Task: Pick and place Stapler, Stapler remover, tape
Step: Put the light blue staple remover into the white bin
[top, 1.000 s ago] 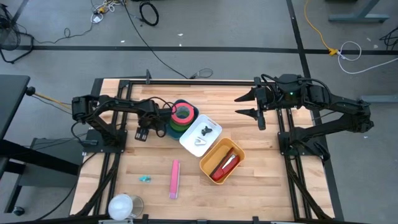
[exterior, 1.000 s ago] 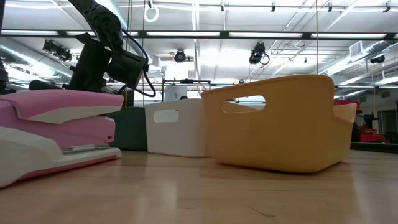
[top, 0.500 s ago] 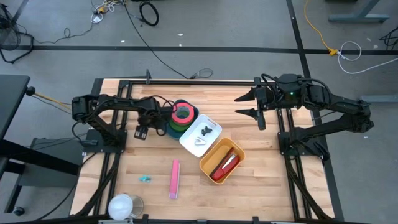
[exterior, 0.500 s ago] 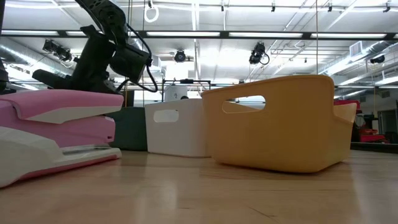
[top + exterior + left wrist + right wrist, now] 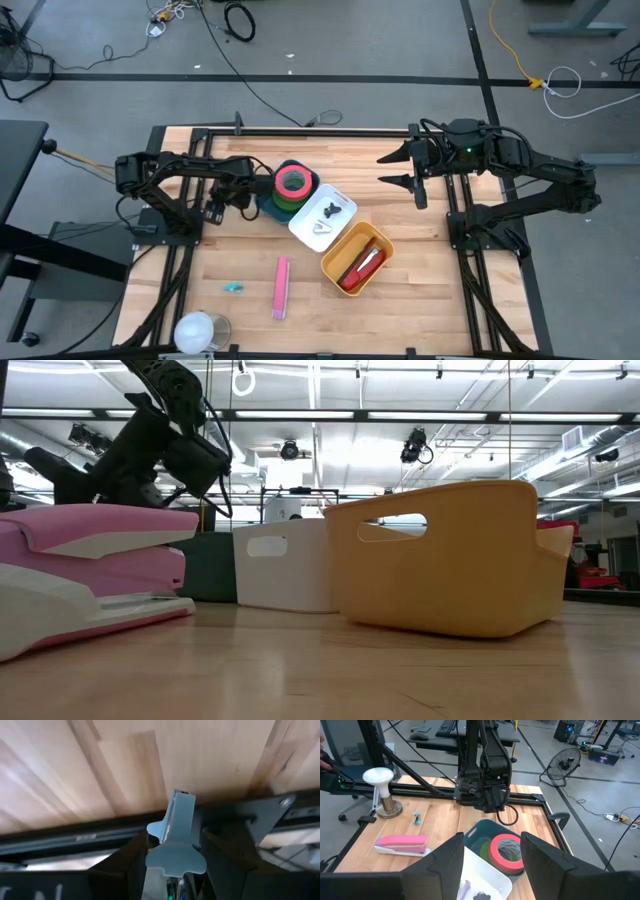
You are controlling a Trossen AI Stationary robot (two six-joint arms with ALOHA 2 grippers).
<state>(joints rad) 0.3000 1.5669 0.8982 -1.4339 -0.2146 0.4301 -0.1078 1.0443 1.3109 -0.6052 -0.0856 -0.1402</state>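
A pink tape roll (image 5: 293,182) lies on top of the dark green bin (image 5: 272,206); it also shows in the right wrist view (image 5: 507,851). A black staple remover (image 5: 331,211) lies in the white bin (image 5: 305,228). A red stapler (image 5: 362,265) lies in the yellow bin (image 5: 340,262). A pink stapler (image 5: 281,287) lies flat on the table. My left gripper (image 5: 214,211) holds a pale blue-grey piece, left of the green bin. My right gripper (image 5: 392,169) is open and empty, above the table's far right.
A small teal thing (image 5: 234,288) and a white round-topped stand (image 5: 200,332) sit near the front left. In the left wrist view, a pale blue-grey piece (image 5: 176,827) shows between my left gripper's fingers. Bare wood lies between the bins and the near edge.
My left gripper has moved toward the table's left edge, away from the green bin, and has swung so that its fingers point more toward that edge. The tape roll stays on the green bin.
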